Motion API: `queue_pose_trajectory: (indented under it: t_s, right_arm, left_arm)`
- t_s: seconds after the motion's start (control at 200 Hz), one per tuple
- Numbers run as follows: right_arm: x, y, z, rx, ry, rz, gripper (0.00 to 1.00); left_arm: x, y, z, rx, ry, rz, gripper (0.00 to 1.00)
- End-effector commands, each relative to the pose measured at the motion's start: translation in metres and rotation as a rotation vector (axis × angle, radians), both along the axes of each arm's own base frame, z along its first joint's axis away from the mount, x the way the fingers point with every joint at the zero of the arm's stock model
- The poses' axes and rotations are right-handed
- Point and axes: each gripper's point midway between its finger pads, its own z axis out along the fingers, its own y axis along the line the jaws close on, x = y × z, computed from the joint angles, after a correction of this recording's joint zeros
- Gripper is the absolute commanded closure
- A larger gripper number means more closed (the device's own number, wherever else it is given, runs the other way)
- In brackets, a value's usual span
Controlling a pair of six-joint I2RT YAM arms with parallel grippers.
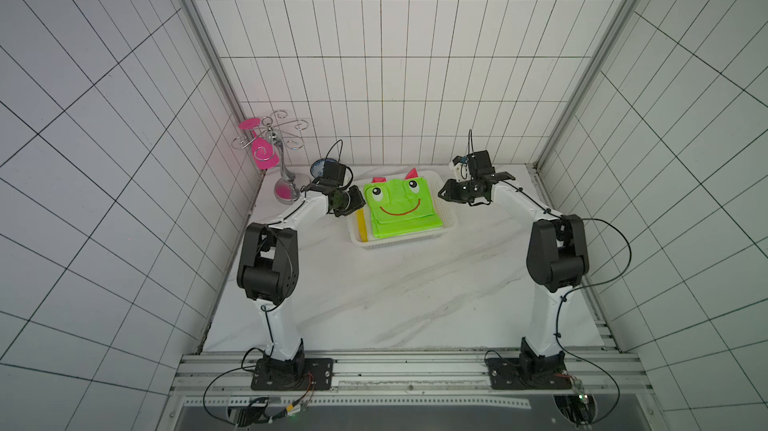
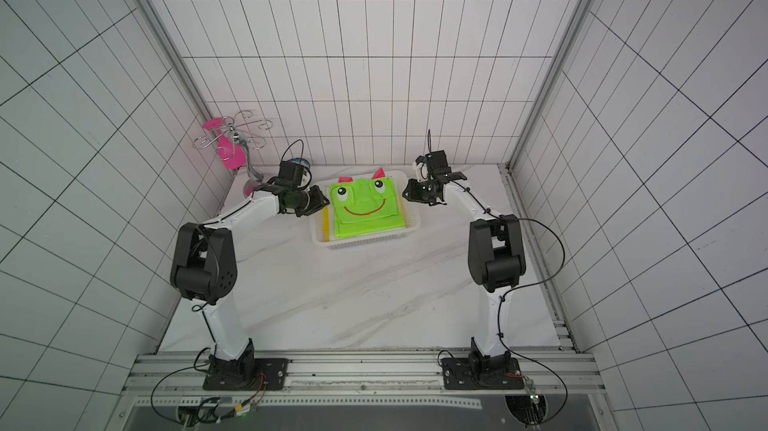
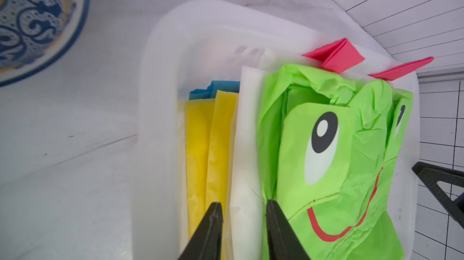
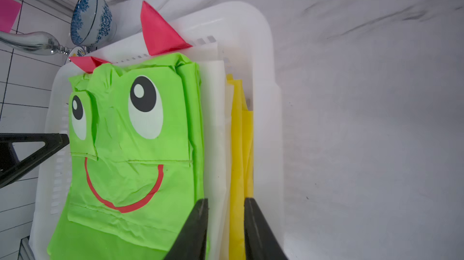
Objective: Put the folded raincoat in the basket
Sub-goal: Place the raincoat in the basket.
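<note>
The folded raincoat, bright green with a cartoon face of two big eyes, a red smile and pink ears at its far edge, lies flat and face up inside the white perforated basket at the far middle of the surface.

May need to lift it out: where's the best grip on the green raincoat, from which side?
Probably its stacked side edges, pinched from above: the raincoat lies flat in the basket, whose walls block a level approach. The left fingers hang open by one edge.
</note>
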Motion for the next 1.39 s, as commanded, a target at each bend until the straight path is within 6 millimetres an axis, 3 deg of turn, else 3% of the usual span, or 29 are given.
queue_pose_trajectory:
  t_s: [0.0, 0.095, 0.19, 0.28, 0.38, 0.49, 0.63, 0.75, 0.889, 1.029, 1.279, 1.389]
  right_arm:
    - [-0.009, -0.012, 0.032, -0.02, -0.047, -0.047, 0.7]
    - [-0.014, -0.007, 0.057, 0.007, -0.101, -0.032, 0.7]
    - [-0.022, 0.02, 0.081, 0.106, -0.146, 0.055, 0.69]
    - [-0.03, 0.054, 0.093, 0.202, -0.157, 0.136, 0.7]
    - [-0.041, 0.087, 0.089, 0.303, -0.08, 0.207, 0.73]
    - [-0.077, 0.091, 0.06, 0.291, 0.113, 0.28, 0.78]
    - [-0.108, 0.068, 0.028, 0.198, 0.188, 0.331, 0.84]
    - [-0.129, 0.071, 0.014, 0.223, 0.303, 0.424, 0.92]
    - [-0.143, 0.067, -0.022, 0.079, 0.401, 0.447, 0.91]
    - [-0.134, 0.054, -0.049, -0.033, 0.423, 0.39, 0.92]
    - [-0.135, 0.044, -0.07, -0.104, 0.439, 0.35, 0.87]
    - [-0.148, 0.055, -0.054, -0.006, 0.431, 0.383, 0.87]
  left_arm:
    - [-0.006, 0.002, 0.046, 0.029, -0.086, -0.011, 0.67]
    - [-0.011, 0.01, 0.071, 0.052, -0.144, 0.005, 0.66]
    - [-0.018, 0.008, 0.098, 0.018, -0.214, 0.0, 0.64]
    - [-0.027, -0.011, 0.117, -0.066, -0.317, -0.073, 0.62]
    - [-0.036, -0.044, 0.124, -0.128, -0.443, -0.21, 0.61]
    - [-0.047, -0.072, 0.106, -0.201, -0.35, -0.345, 0.64]
    - [-0.067, -0.085, 0.064, -0.161, -0.247, -0.425, 0.74]
    - [-0.077, -0.09, 0.034, -0.117, -0.185, -0.45, 0.81]
    - [-0.075, -0.059, -0.01, 0.121, -0.066, -0.339, 0.83]
    - [-0.077, -0.038, -0.036, 0.238, 0.019, -0.31, 0.84]
    - [-0.08, -0.012, -0.07, 0.382, 0.159, -0.259, 0.85]
    - [-0.082, -0.009, -0.057, 0.425, 0.121, -0.266, 0.87]
